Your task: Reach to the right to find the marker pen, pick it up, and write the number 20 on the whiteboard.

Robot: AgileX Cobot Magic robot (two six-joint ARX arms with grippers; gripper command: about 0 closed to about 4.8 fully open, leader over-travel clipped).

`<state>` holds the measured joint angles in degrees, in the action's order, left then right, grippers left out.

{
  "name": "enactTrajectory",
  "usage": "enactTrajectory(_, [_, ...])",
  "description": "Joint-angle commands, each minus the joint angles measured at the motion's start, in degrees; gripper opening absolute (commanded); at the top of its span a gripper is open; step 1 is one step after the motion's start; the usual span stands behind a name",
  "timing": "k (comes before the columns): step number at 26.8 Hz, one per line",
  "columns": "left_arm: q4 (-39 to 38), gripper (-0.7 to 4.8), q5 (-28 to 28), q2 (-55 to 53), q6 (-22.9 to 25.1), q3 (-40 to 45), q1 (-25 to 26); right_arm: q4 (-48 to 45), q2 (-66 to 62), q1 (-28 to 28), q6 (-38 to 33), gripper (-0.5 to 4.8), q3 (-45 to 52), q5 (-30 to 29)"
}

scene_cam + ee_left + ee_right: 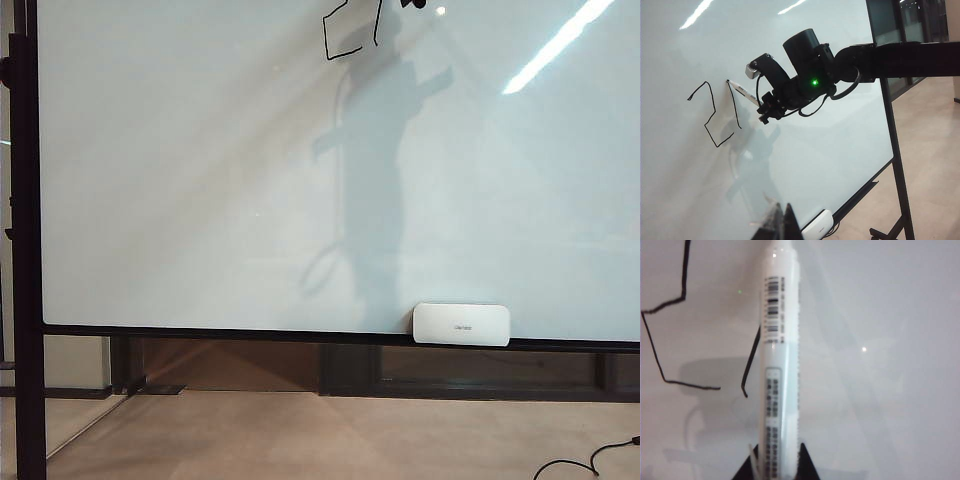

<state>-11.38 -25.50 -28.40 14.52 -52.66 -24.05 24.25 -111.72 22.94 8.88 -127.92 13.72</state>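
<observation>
The whiteboard (200,200) fills the exterior view. Near its top edge are the black strokes of a number: an angular 2 and one slanting line beside it. In the left wrist view my right gripper (760,104) is shut on the white marker pen (742,91), whose tip touches the whiteboard (815,150) at the top of the slanting line (735,105). The right wrist view looks along the marker pen (777,365), clamped in my right gripper (777,460), with the 2 (660,340) beside it. My left gripper (782,225) hangs back from the board, tips together, holding nothing.
A small white rounded block (461,325) rests on the board's bottom rail, also in the left wrist view as the block (817,226). The black frame post (25,250) stands at the left; a stand leg (897,175) reaches the floor. A black cable (590,460) lies on the floor.
</observation>
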Motion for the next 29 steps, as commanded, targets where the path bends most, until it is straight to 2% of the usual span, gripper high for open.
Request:
enactTrajectory(1, [0.74,-0.05,-0.22,0.07,0.07,-0.28,0.02,-1.51,0.28,0.0,0.13,-0.02,-0.33,0.28])
enactTrajectory(11, [0.74,-0.05,-0.22,0.07,0.07,-0.28,0.02,-0.72,0.2,-0.15,0.11,-0.02,-0.33,0.85])
enactTrajectory(17, [0.74,-0.05,-0.22,0.13,0.04,-0.28,0.02,-0.66,0.24,-0.24,0.15,-0.02,-0.33,7.32])
enactTrajectory(29, [0.52,-0.05,-0.24,0.22,0.04,-0.28,0.02,2.69,0.55,-1.64,0.13,-0.02,-0.33,12.31])
